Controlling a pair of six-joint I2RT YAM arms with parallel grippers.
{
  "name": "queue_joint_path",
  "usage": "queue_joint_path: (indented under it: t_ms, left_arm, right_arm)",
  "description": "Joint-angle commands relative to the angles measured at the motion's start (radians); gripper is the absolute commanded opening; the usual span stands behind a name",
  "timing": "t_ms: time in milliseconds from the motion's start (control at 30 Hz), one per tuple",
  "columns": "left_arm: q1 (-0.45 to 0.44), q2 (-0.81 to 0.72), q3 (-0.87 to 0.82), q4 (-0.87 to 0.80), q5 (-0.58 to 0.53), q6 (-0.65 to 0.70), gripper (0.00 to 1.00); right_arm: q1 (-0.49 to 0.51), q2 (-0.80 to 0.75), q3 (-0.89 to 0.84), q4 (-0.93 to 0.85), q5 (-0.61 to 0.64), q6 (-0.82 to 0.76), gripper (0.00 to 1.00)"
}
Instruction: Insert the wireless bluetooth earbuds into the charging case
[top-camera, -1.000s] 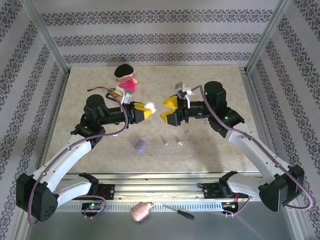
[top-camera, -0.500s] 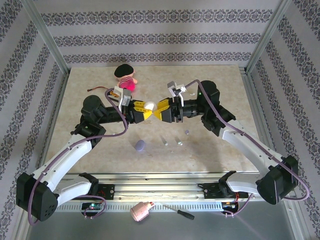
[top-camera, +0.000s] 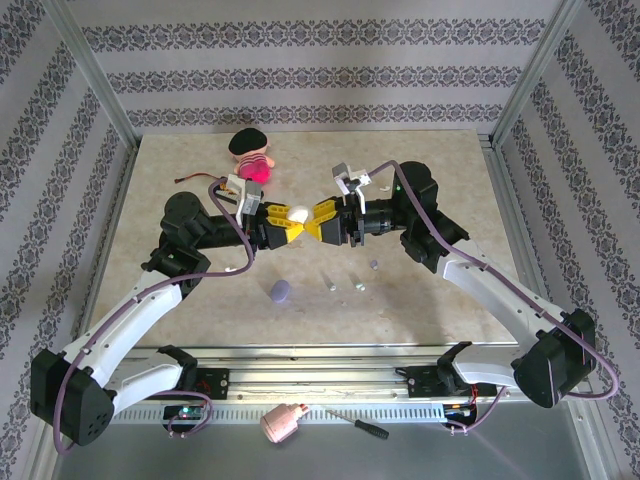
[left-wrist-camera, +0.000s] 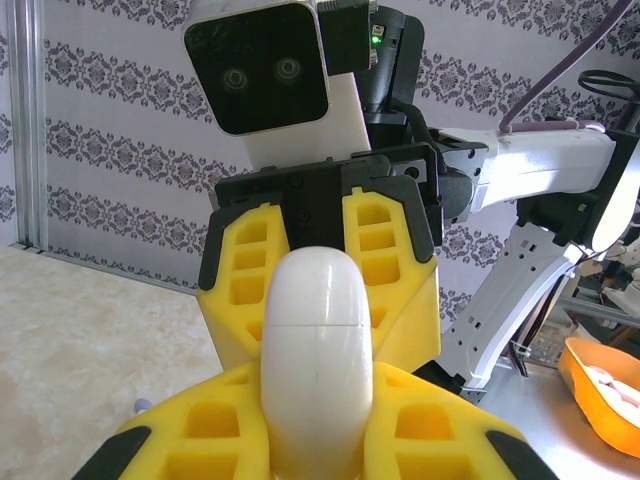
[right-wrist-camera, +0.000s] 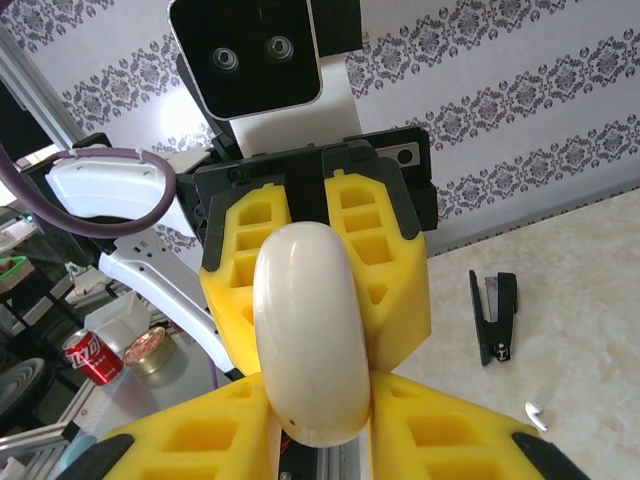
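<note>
Left pincer (top-camera: 288, 224) and right pincer (top-camera: 318, 222) both gripped the closed white case (top-camera: 298, 213); the earbuds (top-camera: 330, 283) lay uninserted toward the table's (top-camera: 180, 170) near edge.

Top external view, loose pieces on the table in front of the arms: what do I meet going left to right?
lilac case → first pale stem-shaped earbud → second pale earbud → small lilac earbud
</note>
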Motion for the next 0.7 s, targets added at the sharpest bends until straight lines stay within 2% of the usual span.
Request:
queue_joint_path:
  t_ms: [0,133,200,300,400,500,567,667]
  left_arm:
    - [-0.011,-0.015,-0.005,-0.043,0.027,0.042,0.03]
    - [-0.011,-0.011,-0.005,-0.055,0.033,0.038,0.03]
    - [-0.010,-0.010,-0.006,-0.071,0.029,0.050,0.03]
    - [-0.011,-0.006,-0.002,-0.091,0.029,0.055,0.03]
    - [-0.011,-0.002,-0.003,-0.093,0.035,0.054,0.03]
    - [-0.011,-0.003,-0.003,-0.093,0.031,0.054,0.04]
    - [-0.011,-0.003,-0.003,-0.088,0.029,0.050,0.08]
    - [-0.010,-0.005,0.001,-0.116,0.020,0.070,0.24]
  right_arm:
    - [0.005,-0.018,0.033,0.038,-0.032,-0.026,0.25]
    - [0.007,-0.025,0.026,0.045,-0.030,-0.029,0.26]
    - [0.009,-0.026,0.026,0.045,-0.035,-0.031,0.30]
    - [0.013,-0.025,0.027,0.045,-0.039,-0.034,0.31]
    - [0.015,-0.025,0.029,0.047,-0.045,-0.038,0.27]
    - [0.015,-0.025,0.027,0.041,-0.050,-0.044,0.18]
    - [0.015,-0.026,0.023,0.039,-0.049,-0.049,0.12]
    - [0.014,-0.030,0.021,0.021,-0.032,-0.065,0.10]
